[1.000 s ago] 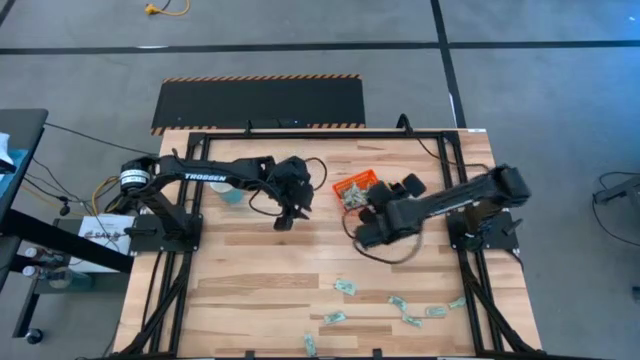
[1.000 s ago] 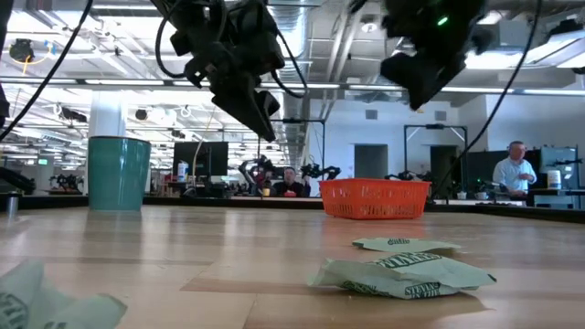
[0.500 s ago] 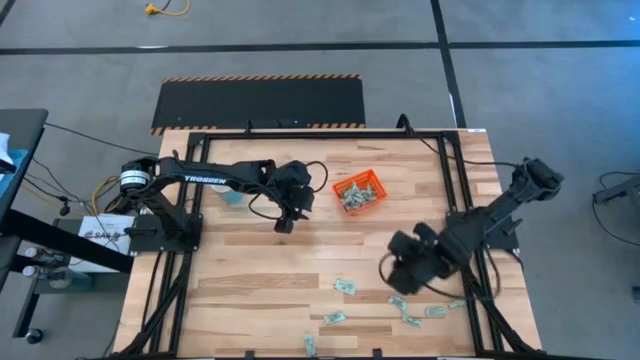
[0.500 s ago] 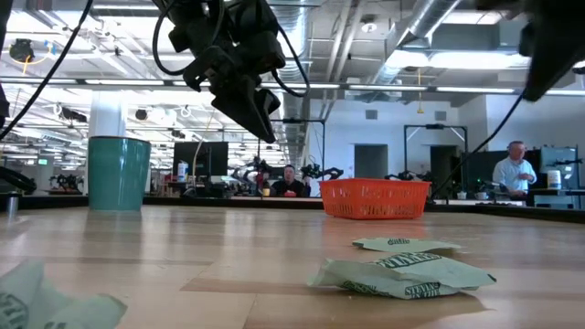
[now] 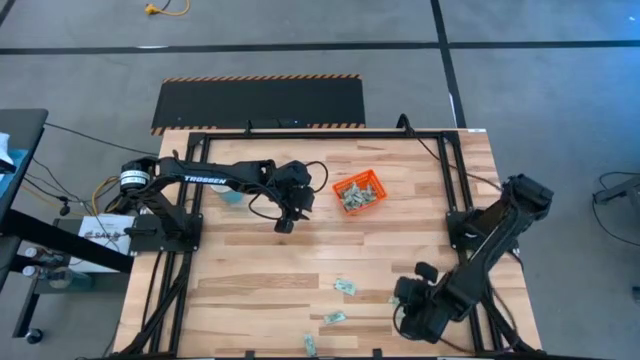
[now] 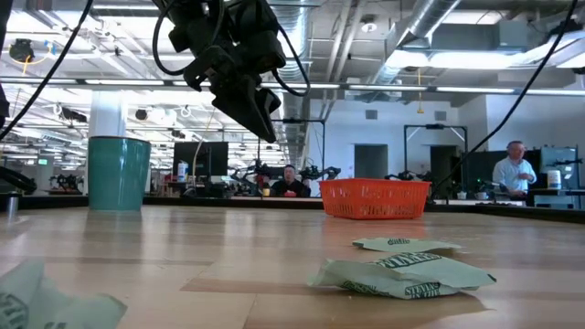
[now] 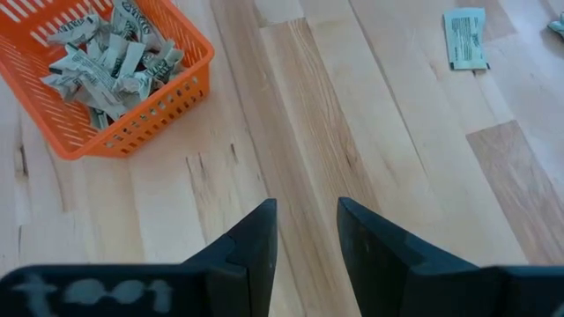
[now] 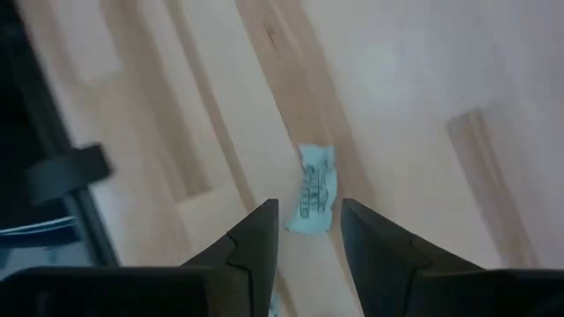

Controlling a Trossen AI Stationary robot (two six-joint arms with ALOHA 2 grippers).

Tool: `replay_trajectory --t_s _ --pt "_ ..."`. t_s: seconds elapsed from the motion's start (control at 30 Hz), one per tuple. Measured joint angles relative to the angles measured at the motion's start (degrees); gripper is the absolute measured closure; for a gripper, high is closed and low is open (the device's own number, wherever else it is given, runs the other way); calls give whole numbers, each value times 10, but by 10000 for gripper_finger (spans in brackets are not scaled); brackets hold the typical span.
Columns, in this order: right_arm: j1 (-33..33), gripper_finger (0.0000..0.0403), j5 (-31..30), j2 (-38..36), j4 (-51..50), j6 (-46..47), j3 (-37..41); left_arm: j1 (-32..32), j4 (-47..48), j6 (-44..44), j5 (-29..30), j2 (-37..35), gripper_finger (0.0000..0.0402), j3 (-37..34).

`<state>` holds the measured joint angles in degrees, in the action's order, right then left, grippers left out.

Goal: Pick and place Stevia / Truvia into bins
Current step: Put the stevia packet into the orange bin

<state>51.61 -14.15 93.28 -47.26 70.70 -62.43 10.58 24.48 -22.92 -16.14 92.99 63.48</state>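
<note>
The orange tray point(image 5: 358, 191) sits on the far middle of the table and holds several pale green packets point(image 7: 106, 55). Loose packets lie near the table's near edge point(image 5: 345, 287) point(image 5: 335, 318), and some are close to the low camera point(image 6: 402, 274). My right gripper point(image 8: 308, 210) is open above the near right part of the table point(image 5: 410, 318). One packet point(image 8: 313, 201) lies flat on the wood just beyond its fingertips, untouched. My left gripper point(image 7: 306, 207) is open and hovers left of the tray point(image 5: 285, 222), holding nothing.
A teal cup point(image 6: 119, 172) stands at the far left, partly under the left arm point(image 5: 232, 196). A black frame rail point(image 8: 62, 176) runs along the table's right edge close to my right gripper. Bare wood lies between the tray and the loose packets. People show in the room behind.
My right gripper has swung from above the tray toward the table's near right corner and come down over the loose packets. It has left the low view. My left arm has kept still.
</note>
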Motion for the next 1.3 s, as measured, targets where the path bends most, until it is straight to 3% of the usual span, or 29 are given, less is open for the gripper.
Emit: replay_trajectory --t_s 0.3,0.5,1.3 --pt "4 285 22 77 73 24 -1 0 0 2 0 0 292 0" --pt "4 285 53 108 67 33 -1 0 0 10 0 0 292 0" --pt "-7 285 68 109 34 59 -1 0 0 15 0 0 292 0"
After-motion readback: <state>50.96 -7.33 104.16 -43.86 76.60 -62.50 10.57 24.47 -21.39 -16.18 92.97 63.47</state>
